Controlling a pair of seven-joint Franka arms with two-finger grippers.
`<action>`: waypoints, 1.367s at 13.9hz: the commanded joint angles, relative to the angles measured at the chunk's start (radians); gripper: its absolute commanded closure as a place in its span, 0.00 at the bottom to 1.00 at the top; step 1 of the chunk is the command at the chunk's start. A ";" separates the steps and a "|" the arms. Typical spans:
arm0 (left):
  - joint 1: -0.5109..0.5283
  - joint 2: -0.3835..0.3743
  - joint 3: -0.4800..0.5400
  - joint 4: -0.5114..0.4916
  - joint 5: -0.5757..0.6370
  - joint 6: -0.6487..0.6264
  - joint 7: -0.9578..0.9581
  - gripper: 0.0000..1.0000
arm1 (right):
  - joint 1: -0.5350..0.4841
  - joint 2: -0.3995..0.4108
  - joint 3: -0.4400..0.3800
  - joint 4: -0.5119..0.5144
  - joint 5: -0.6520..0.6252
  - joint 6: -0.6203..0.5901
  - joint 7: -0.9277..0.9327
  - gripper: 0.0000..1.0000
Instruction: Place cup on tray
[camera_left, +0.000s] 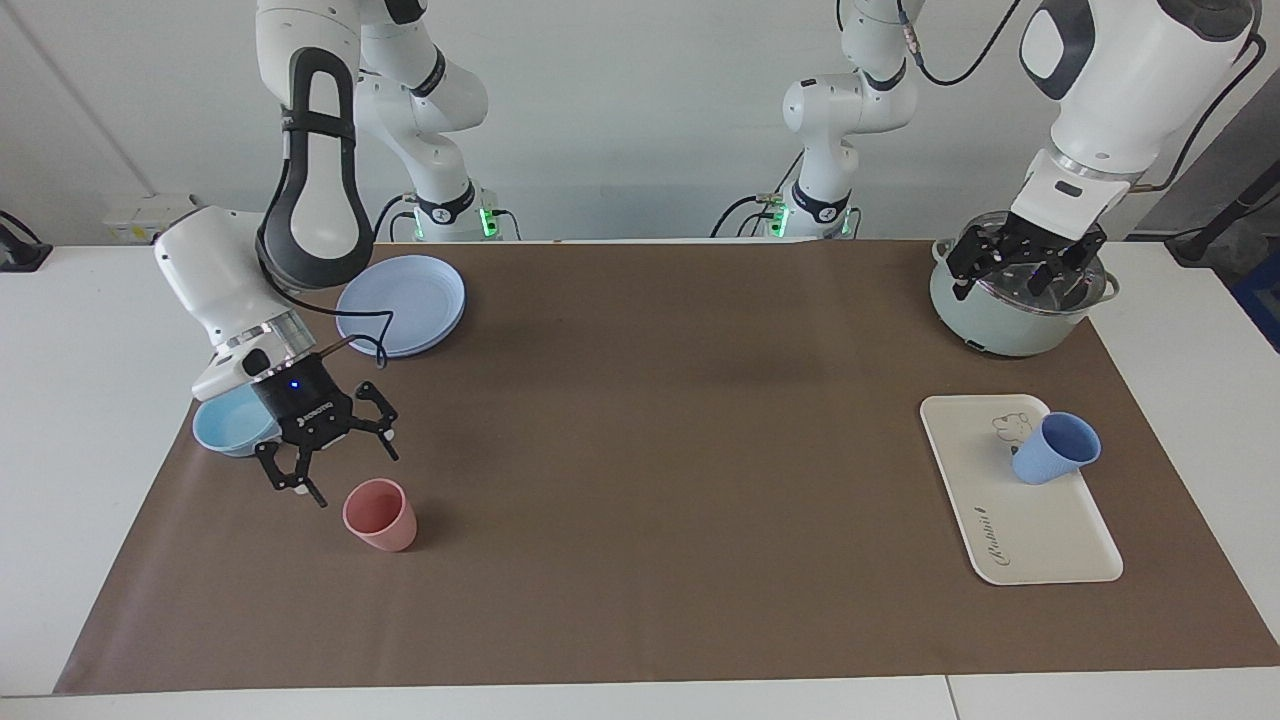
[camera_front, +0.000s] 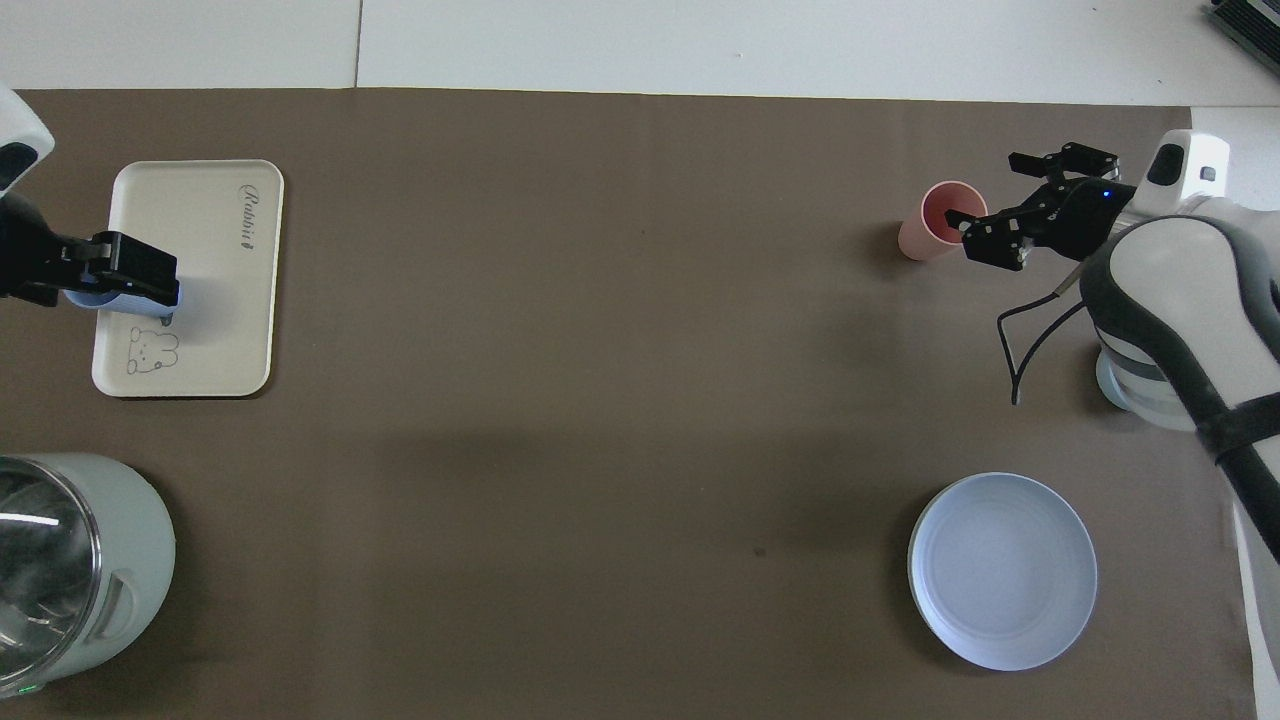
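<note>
The periwinkle-blue cup rests tilted on the cream tray, beside the animal drawing, at the edge toward the left arm's end of the table. My left gripper hangs high and open with nothing in it. In the overhead view the left gripper covers most of the cup on the tray. My right gripper is open and empty, raised just beside the pink cup and clear of it; the overhead view shows the right gripper next to the pink cup.
A pale green pot with a glass lid stands nearer to the robots than the tray. A round blue plate and a low light-blue bowl lie at the right arm's end. A brown mat covers the table.
</note>
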 joint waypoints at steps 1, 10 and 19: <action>-0.009 -0.043 0.015 -0.051 -0.054 0.027 0.020 0.00 | -0.002 -0.051 0.005 -0.009 -0.203 -0.010 0.218 0.00; -0.002 -0.036 0.021 -0.057 -0.062 0.024 0.025 0.00 | 0.003 -0.218 0.011 0.042 -0.898 -0.369 1.111 0.00; 0.007 -0.036 0.021 -0.057 -0.020 0.024 0.025 0.00 | -0.011 -0.285 0.008 0.278 -0.801 -0.994 1.460 0.00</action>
